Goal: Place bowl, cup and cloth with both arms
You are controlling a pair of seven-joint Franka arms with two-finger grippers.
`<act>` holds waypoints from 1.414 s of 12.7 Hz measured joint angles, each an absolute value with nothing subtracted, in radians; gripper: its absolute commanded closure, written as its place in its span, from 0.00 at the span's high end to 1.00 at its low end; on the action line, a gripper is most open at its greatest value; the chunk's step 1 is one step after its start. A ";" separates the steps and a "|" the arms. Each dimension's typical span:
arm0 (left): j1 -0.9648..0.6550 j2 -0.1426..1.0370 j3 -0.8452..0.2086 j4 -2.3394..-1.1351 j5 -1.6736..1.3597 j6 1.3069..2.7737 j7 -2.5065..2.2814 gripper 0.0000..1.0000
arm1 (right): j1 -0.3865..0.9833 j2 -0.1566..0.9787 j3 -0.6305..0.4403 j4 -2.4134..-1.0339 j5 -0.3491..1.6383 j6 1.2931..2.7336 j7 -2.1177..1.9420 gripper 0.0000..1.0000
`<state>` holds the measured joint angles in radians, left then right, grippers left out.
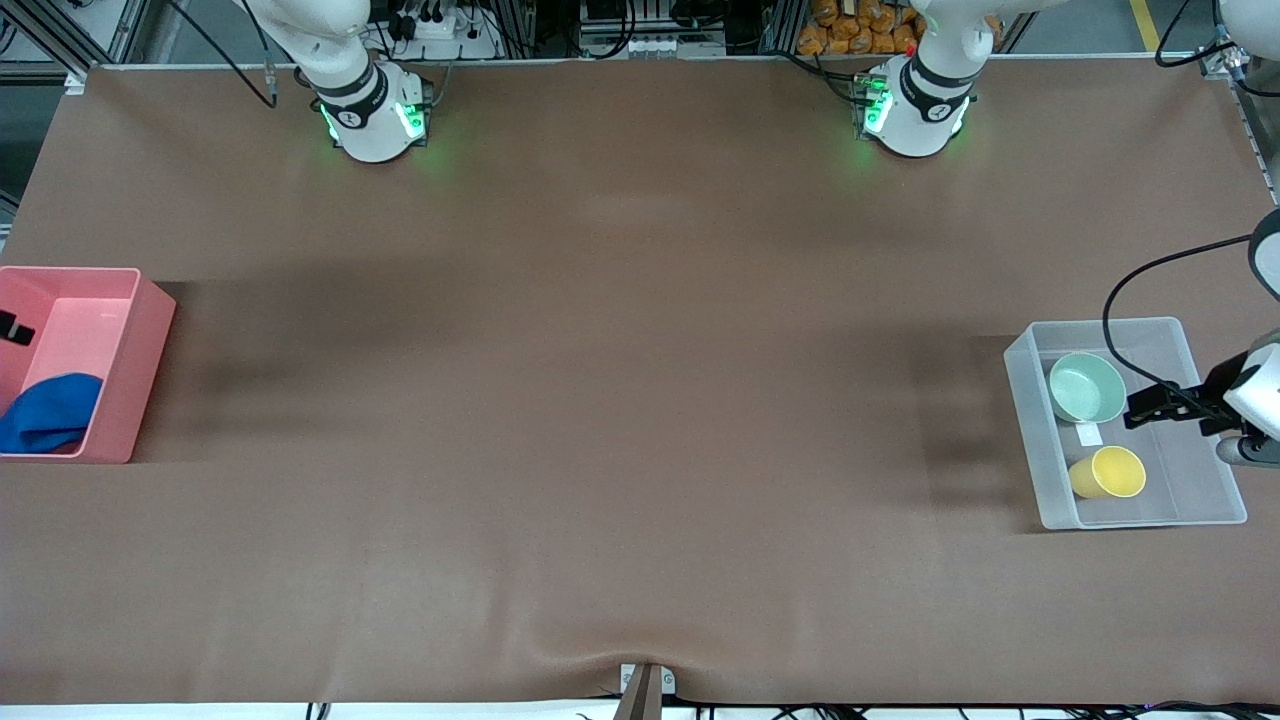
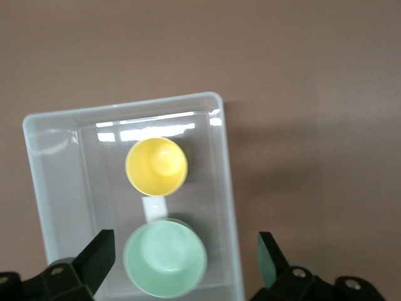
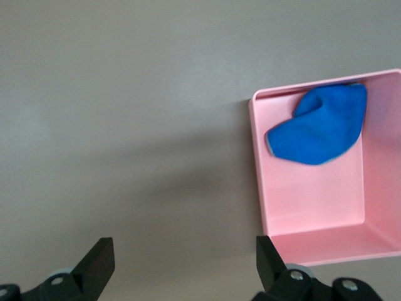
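Note:
The pale green bowl and the yellow cup stand in a clear plastic bin at the left arm's end of the table, the cup nearer the front camera. My left gripper hangs open and empty over the bin, beside the bowl. In the left wrist view the bowl lies between the spread fingers, with the cup by it. The blue cloth lies bunched in a pink bin at the right arm's end. My right gripper is open and empty, up beside that bin.
A small white label lies on the clear bin's floor between bowl and cup. The two arm bases stand along the table's edge farthest from the front camera. The brown table top stretches between the two bins.

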<state>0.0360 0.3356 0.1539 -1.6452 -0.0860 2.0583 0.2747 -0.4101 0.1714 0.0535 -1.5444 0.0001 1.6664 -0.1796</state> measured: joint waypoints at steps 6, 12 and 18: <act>-0.082 0.188 0.117 -1.638 -0.022 1.885 -0.014 1.00 | -0.240 -0.069 0.087 -1.534 0.002 1.386 -0.007 1.00; -0.080 -0.026 0.073 -1.725 0.005 1.712 -0.045 1.00 | -0.218 -0.064 0.079 -1.536 0.002 1.338 -0.010 1.00; -0.077 0.053 0.074 -1.642 0.005 1.745 -0.044 1.00 | -0.167 -0.048 0.082 -1.533 0.003 1.426 -0.076 1.00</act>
